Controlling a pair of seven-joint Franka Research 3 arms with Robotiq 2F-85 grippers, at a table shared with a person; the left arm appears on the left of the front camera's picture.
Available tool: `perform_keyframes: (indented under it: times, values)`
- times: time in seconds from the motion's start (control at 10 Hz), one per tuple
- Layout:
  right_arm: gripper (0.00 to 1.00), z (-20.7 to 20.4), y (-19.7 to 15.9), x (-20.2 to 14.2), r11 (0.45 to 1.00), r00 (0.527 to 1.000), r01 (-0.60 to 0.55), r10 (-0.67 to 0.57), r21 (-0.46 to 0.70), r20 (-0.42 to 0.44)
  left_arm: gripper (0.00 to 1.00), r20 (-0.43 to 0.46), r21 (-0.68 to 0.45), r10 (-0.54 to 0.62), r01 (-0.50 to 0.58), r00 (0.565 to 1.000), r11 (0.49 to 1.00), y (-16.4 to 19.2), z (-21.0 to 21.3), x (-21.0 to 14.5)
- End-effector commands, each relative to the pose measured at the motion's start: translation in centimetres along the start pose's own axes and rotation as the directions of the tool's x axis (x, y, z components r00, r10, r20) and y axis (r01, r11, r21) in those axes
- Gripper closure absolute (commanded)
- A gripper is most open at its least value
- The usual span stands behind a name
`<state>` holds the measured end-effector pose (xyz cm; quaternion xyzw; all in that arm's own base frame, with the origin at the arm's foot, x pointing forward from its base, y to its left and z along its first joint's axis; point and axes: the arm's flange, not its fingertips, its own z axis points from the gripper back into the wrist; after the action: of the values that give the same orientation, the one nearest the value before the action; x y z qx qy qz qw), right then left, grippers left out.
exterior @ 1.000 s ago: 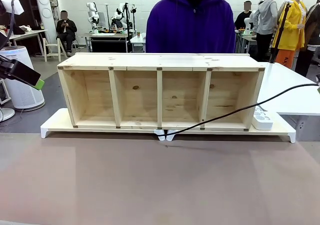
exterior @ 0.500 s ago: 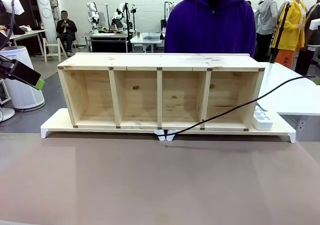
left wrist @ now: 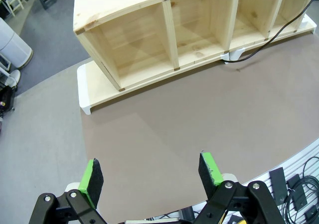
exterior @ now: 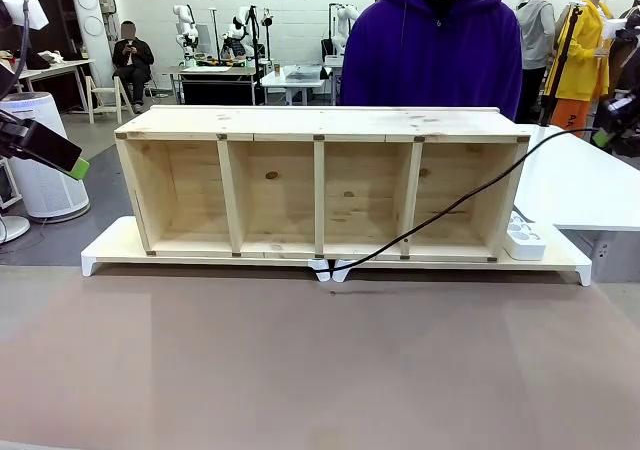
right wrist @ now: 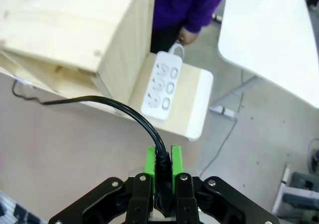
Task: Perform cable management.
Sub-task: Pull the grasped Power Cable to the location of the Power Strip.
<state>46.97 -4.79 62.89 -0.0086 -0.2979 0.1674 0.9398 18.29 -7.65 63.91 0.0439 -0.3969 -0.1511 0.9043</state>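
Observation:
The cable is a thin black cord. It runs from under the middle of the wooden shelf up and to the right, in front of the rightmost compartment. Its raised end sits in my right gripper at the picture's right edge, above the shelf's top corner. In the right wrist view my right gripper is shut on the cable's plug end, and the cord curves away to the left. My left gripper hangs open and empty over the brown table, and appears at the left edge.
A white power strip lies on the white base board right of the shelf. A person in a purple hoodie stands behind the shelf, one hand near the strip. A white table stands at the right.
My right gripper has carried the cable's end upward, so the cord now rises more steeply across the shelf's right end. The person has stepped to the right. My left arm has not moved.

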Motion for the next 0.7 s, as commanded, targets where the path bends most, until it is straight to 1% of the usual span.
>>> perform_keyframes:
  times: [0.0, 0.1, 0.2, 0.5, 0.6]
  values:
    - [0.84, -1.2, 0.3, 2.4, 0.999, 0.999, 0.021, -0.023, 0.044, 0.046, 0.0, 0.006, 0.003, -0.001, 0.001, 1.0, 1.0, 0.0, -0.2, -0.1]
    - [0.84, -1.9, 0.4, 3.2, 0.999, 0.998, 0.039, -0.041, 0.034, 0.048, 0.0, 0.006, 0.003, -0.001, 0.001, 1.0, 1.0, 0.0, -0.2, -0.1]
    - [0.84, -2.6, 0.3, 3.9, 0.998, 0.997, 0.059, -0.059, -0.006, 0.043, 0.0, 0.006, 0.003, -0.001, 0.001, 1.0, 1.0, 0.0, -0.2, -0.1]
    - [0.84, -3.8, -0.3, 4.8, 0.987, 0.987, 0.149, -0.145, -0.054, 0.065, 0.0, 0.006, 0.003, -0.001, 0.001, 1.0, 1.0, 0.0, -0.2, -0.1]
    - [0.84, -4.0, -0.5, 5.1, 0.986, 0.986, 0.155, -0.151, -0.054, 0.064, 0.0, 0.006, 0.003, -0.001, 0.001, 1.0, 1.0, 0.0, -0.2, -0.1]
